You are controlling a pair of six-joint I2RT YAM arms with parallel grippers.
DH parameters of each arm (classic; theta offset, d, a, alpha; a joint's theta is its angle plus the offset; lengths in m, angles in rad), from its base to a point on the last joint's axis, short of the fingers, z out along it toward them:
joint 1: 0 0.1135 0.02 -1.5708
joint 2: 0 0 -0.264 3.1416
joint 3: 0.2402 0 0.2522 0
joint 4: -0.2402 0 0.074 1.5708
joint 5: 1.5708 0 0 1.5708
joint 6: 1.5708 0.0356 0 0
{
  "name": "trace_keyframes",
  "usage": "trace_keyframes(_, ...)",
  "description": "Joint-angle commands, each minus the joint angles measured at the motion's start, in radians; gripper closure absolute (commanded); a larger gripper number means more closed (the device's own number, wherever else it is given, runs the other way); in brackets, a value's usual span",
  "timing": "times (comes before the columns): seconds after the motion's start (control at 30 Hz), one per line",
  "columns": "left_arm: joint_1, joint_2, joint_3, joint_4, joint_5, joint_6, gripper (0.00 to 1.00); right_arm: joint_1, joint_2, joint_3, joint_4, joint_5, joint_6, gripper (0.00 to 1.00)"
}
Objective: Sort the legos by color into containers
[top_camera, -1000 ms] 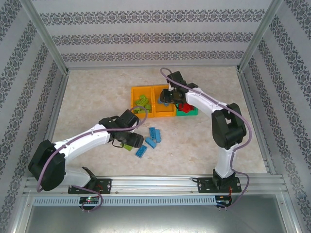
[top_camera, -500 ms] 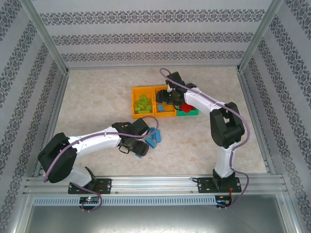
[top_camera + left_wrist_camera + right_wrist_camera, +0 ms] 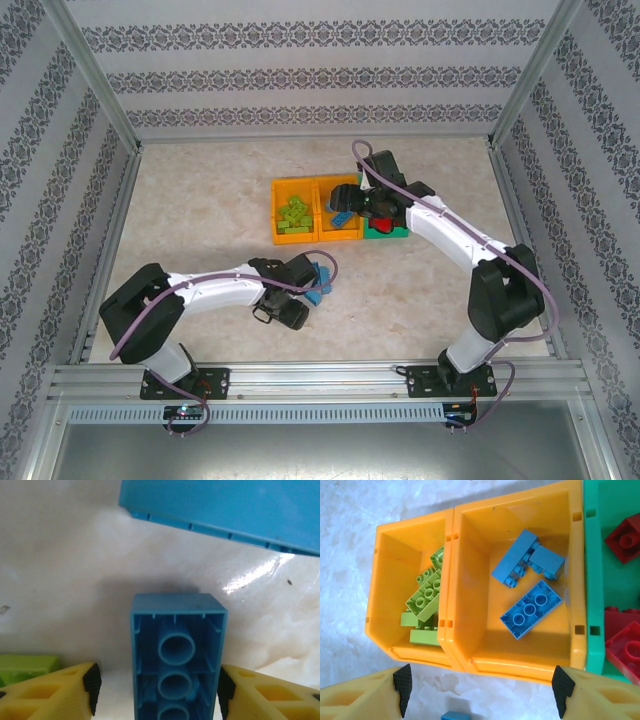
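Most of the sorting looked done. Three bins [image 3: 300, 182] sat in a row on the table [image 3: 200, 200]. The left orange bin [image 3: 380, 580] had a heap of green legos [image 3: 425, 602] in it. The middle orange bin [image 3: 485, 605] had three blue legos [image 3: 531, 607]. The green bin [image 3: 592, 570] had red legos [image 3: 626, 537]. Each color was in its own bin, with no mix-ups that I could see.

Some legos were not put away yet. A small bunch of loose blue ones [image 3: 321, 278] lay on the table, close to the left arm and well apart from the bins. One green lego [image 3: 25, 662] lay there too, just beside the left fingers [image 3: 55, 695].

The left fingers were down low at the table. They were apart, with one upside-down blue lego [image 3: 177, 630] between them. There was a gap on one side of it, so they had not grabbed it yet. The other side was very close, maybe touching. Another blue lego [image 3: 225, 510] lay just past it.

The right fingers [image 3: 375, 697] were up over the near edge of the orange bins. They were wide apart and had nothing in them.

So what was left, I think, was to carry the few blue ones to the middle bin and the one green one to the left bin. No red ones could be seen on the table.
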Motion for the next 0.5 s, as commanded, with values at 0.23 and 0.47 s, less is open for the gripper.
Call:
trace_keyframes(0.23,-0.017,0.013,0.025,0.016,-0.039,-0.036,0.65,-0.069,-0.178,-0.174,0.008,0.059,0.003,0.21)
trace_keyframes(0.47,-0.016,-0.068,0.094,-0.058,-0.09,-0.055,0.69,-0.096,-0.32,-0.324,-0.003,0.092,-0.021,0.2)
